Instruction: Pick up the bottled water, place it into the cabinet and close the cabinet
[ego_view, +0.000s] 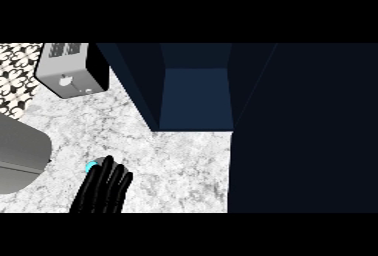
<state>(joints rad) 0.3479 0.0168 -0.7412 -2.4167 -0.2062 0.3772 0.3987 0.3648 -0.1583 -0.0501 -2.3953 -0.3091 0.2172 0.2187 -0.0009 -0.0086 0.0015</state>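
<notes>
While the bottled water (91, 165) sits on the marble counter (177, 165) at the head view's lower left, only its blue cap showing, the left hand (102, 196) lies over it, stretched out straight and pressed together, its tips just beside the cap. The dark blue cabinet (193, 95) stands open farther up the counter, well apart from the bottle. A toaster (70, 70) sits at upper left.

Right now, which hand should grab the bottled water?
Left. The left hand is right at the bottled water, whose blue cap shows just beside it. The right hand is out of view. The open cabinet lies ahead.
</notes>
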